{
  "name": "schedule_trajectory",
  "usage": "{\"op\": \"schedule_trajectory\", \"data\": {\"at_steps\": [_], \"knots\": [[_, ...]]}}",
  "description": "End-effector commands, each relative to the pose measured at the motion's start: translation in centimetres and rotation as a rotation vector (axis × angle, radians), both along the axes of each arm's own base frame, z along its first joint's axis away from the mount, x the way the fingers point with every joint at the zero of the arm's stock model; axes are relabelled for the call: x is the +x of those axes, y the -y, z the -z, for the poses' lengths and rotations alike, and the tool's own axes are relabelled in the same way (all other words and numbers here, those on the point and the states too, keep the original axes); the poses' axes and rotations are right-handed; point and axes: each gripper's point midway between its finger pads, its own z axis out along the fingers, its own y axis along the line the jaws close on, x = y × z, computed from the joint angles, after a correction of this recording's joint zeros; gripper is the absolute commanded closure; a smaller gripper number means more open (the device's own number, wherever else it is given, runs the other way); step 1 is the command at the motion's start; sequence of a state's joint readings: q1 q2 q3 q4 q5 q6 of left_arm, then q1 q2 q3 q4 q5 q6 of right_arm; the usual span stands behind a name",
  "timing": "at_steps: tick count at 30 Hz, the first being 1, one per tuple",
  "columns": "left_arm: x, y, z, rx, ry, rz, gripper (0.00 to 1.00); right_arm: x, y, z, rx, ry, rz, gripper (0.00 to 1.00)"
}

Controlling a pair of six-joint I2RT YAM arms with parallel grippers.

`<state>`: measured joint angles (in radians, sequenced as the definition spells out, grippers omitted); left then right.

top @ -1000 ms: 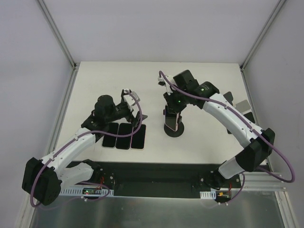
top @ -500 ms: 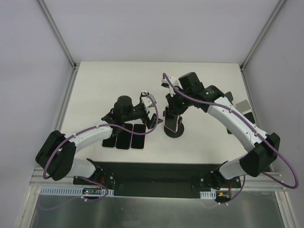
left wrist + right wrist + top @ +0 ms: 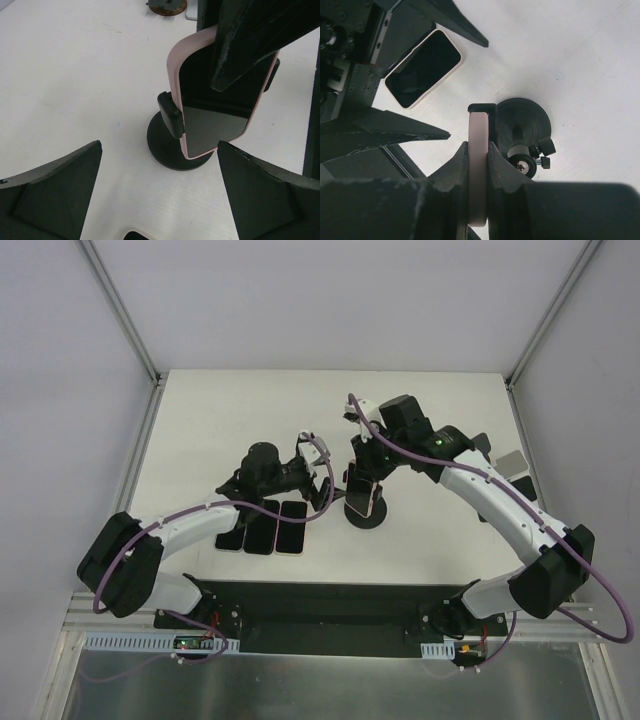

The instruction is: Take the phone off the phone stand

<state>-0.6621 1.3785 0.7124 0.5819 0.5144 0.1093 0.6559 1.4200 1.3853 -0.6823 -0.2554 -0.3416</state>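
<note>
The phone [image 3: 210, 125] stands in the stand [image 3: 167, 147], held by its side clamp. The right gripper [image 3: 479, 155] pinches it, seemingly at the top edge. The left gripper [image 3: 160, 200] hangs spread wide just beside the stand, near three flat phones [image 3: 262, 528] on the table [image 3: 75, 75].

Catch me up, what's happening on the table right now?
The right gripper is shut on the top edge of the pink-cased phone, which is still clamped upright in the black stand. The left gripper is wide open and faces the stand from its left, touching nothing. Other phones lie flat on the table beside it. The phone has not come out of the stand yet.
</note>
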Motion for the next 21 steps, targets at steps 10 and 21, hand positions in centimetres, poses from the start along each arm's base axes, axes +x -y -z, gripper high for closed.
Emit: {"op": "schedule_trajectory", "data": {"at_steps": [10,21], "knots": [[-2.7,-1.4,-2.6,-0.032,0.066,-0.027,0.01,2.9,-1.2,-4.6,0.196,0.115,0.193,0.99],[-2.7,1.6,-3.6,-0.06,-0.057,-0.099,0.01,4.9,2.3,-4.5,0.127,0.131,0.487,0.99]]}}
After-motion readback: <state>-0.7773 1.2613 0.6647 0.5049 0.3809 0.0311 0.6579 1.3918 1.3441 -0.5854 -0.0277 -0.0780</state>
